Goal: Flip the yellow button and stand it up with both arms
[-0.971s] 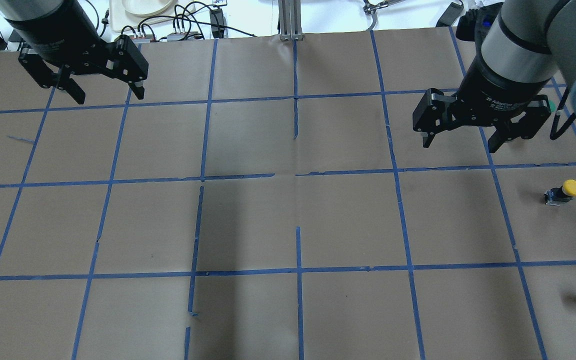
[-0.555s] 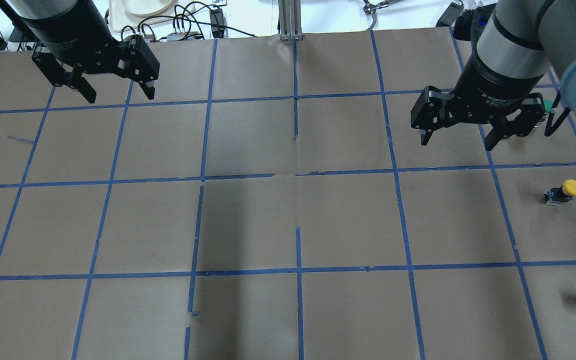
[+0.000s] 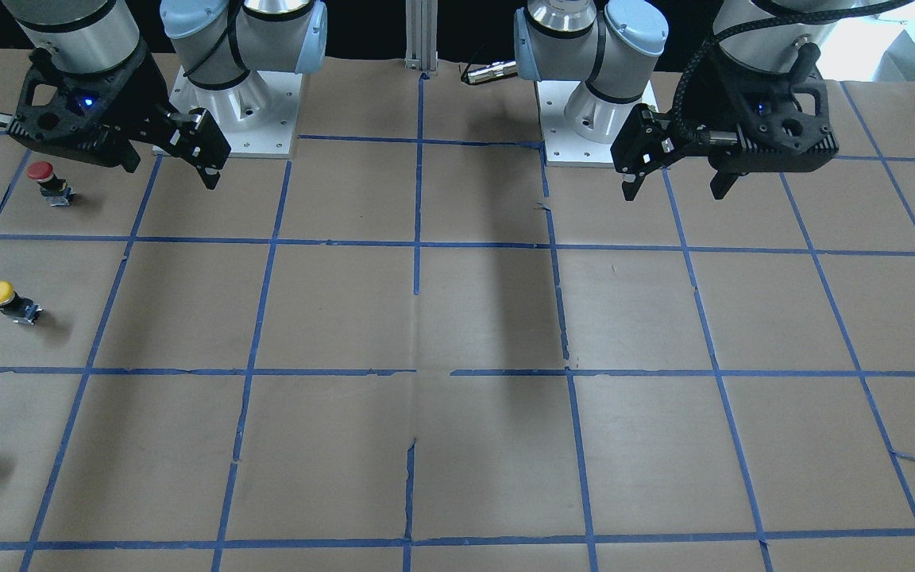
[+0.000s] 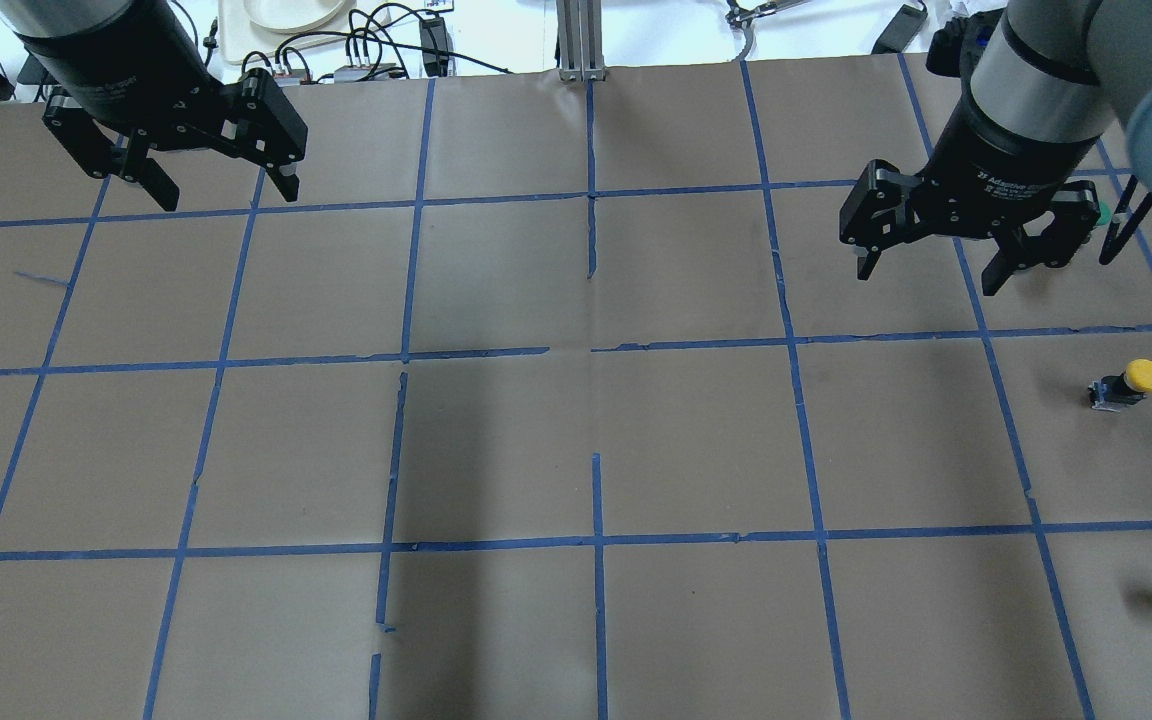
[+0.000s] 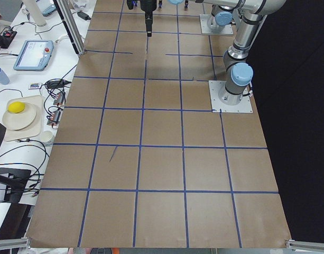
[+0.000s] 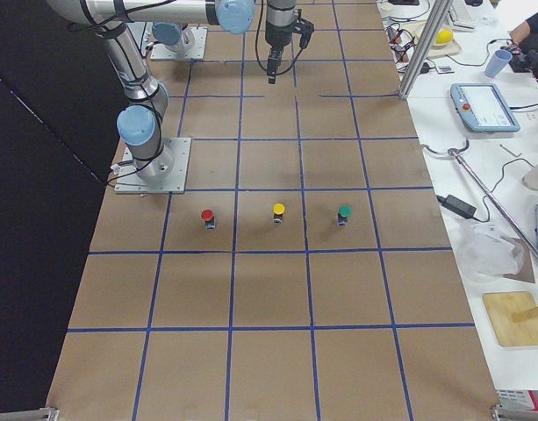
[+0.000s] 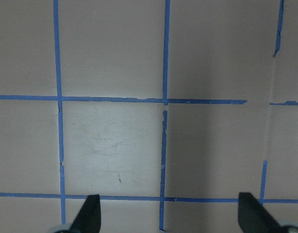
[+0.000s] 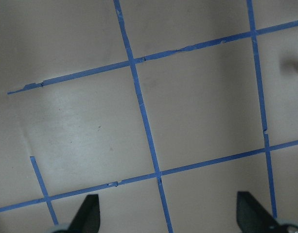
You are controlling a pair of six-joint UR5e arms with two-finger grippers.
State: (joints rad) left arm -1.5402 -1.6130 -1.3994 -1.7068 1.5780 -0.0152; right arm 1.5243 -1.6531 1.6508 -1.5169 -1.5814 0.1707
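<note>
Overhead exterior is showing the yellow button [image 4: 1131, 383] sitting near the right edge of the table [image 4: 696, 440]. The right gripper [image 4: 928, 278] and left gripper [image 4: 226, 195] are hovering well apart from it, jaws spread, holding nothing. Likely best: the right one closing around its dark body, not the cap.

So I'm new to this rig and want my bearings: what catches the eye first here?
The left gripper and right gripper hang over the brown, blue-taped table, jaws spread wide and empty. At the robot's right end of it, the yellow button sits in a row between a red button and a green button, untouched.
</note>
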